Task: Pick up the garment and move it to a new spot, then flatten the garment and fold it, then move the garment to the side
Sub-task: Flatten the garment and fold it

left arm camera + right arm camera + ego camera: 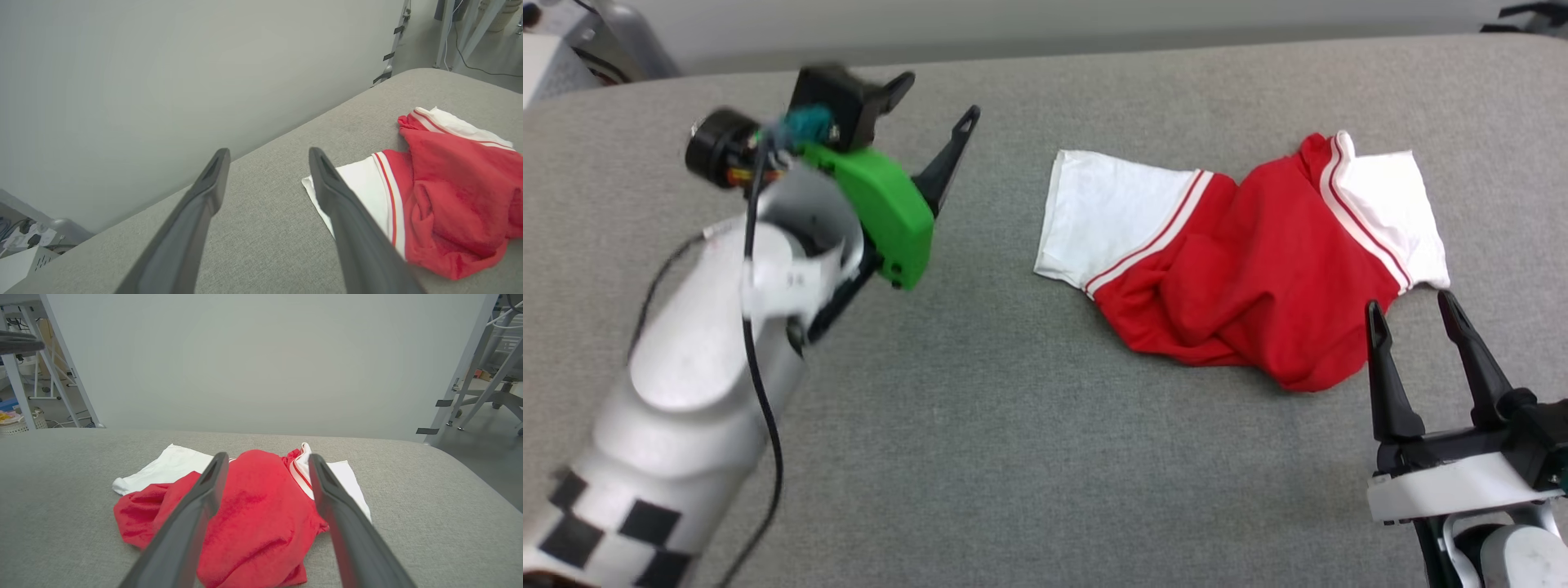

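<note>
1. The garment, a red short-sleeved jersey T-shirt with white sleeves and red-and-white striped trim, lies crumpled on the grey fabric-covered table. In my head view it sits right of centre, towards the far half of the surface
2. Its red body is bunched into soft folds. One white sleeve spreads flat to the left, and the other lies at the far right with the striped trim raised along its edge
3. The left gripper, on the pale forearm with a green plastic housing at the wrist, is raised above the table well to the left of the garment. Its two dark fingers stand wide apart and hold nothing
4. In the left wrist view, the left gripper frames bare grey table, and the garment lies off to the right, beyond the right-hand finger
5. The right gripper is at the lower right of my head view, fingers spread and empty, with the tips just beside the near edge of the right sleeve and the red hem. They do not touch the cloth
6. In the right wrist view, the right gripper points straight at the garment, whose red body shows between the parted fingers
7. A plain pale grey wall panel stands behind the far edge of the table. A black cable runs along the left forearm
</note>
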`<state>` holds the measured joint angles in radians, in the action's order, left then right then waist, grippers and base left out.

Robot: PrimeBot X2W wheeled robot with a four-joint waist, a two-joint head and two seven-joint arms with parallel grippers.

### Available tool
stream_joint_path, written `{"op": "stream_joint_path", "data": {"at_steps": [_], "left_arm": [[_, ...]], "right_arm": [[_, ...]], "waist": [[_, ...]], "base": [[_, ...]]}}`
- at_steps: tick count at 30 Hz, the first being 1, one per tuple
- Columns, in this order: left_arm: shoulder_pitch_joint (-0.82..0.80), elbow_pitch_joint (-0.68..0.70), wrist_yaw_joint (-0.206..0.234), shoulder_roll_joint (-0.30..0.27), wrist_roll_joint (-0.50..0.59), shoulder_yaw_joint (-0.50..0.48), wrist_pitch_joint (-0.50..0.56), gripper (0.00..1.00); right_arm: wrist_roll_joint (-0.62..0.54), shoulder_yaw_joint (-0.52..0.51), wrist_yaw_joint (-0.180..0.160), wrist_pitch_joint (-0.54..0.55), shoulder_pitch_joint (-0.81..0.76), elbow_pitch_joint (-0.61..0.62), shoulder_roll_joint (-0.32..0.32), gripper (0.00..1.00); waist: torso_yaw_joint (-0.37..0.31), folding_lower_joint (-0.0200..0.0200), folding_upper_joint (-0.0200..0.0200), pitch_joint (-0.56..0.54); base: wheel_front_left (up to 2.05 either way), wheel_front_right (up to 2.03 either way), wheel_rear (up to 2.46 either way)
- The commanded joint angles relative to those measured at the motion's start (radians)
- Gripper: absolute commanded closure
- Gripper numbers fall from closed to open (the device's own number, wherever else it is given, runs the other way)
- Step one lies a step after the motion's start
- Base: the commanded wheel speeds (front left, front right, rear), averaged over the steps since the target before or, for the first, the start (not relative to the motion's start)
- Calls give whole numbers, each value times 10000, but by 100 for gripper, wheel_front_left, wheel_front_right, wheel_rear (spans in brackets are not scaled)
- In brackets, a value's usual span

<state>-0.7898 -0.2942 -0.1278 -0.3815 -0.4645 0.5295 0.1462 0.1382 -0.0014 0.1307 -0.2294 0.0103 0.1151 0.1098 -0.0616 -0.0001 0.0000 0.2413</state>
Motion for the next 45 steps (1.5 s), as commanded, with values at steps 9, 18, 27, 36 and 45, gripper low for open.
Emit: {"op": "stream_joint_path", "data": {"at_steps": [9, 18, 27, 36, 45], "left_arm": [[-3603, -836, -27, -800, -2954, 2794, 3905, 0], [-5714, -1907, -28, -807, -4313, 4972, 6053, 0], [-7004, -3147, -28, -406, -4430, 6681, 6248, 0], [-6644, -3176, -28, -660, -4338, 7485, 7157, 91], [-6319, -2462, -28, -1003, -4310, 7505, 4947, 100]], "right_arm": [[-158, 368, 0, -182, 917, 62, -25, 0], [-101, 681, 0, -292, 1680, -29, -132, 0], [-51, 963, 0, -320, 2296, -24, -251, 0], [-91, 896, 0, -322, 2418, -12, -345, 0], [-271, 583, 0, -322, 2207, -47, -247, 0]], "waist": [[-1143, 1, 0, 1704], [-1931, 1, 0, 2848], [-2395, 1, 0, 3664], [-2388, 1, 0, 3761], [-1676, 1, 0, 3008]], "base": [[0, 0, 0], [0, 0, 0], [0, 0, 0], [0, 0, 0], [0, 0, 0]]}}
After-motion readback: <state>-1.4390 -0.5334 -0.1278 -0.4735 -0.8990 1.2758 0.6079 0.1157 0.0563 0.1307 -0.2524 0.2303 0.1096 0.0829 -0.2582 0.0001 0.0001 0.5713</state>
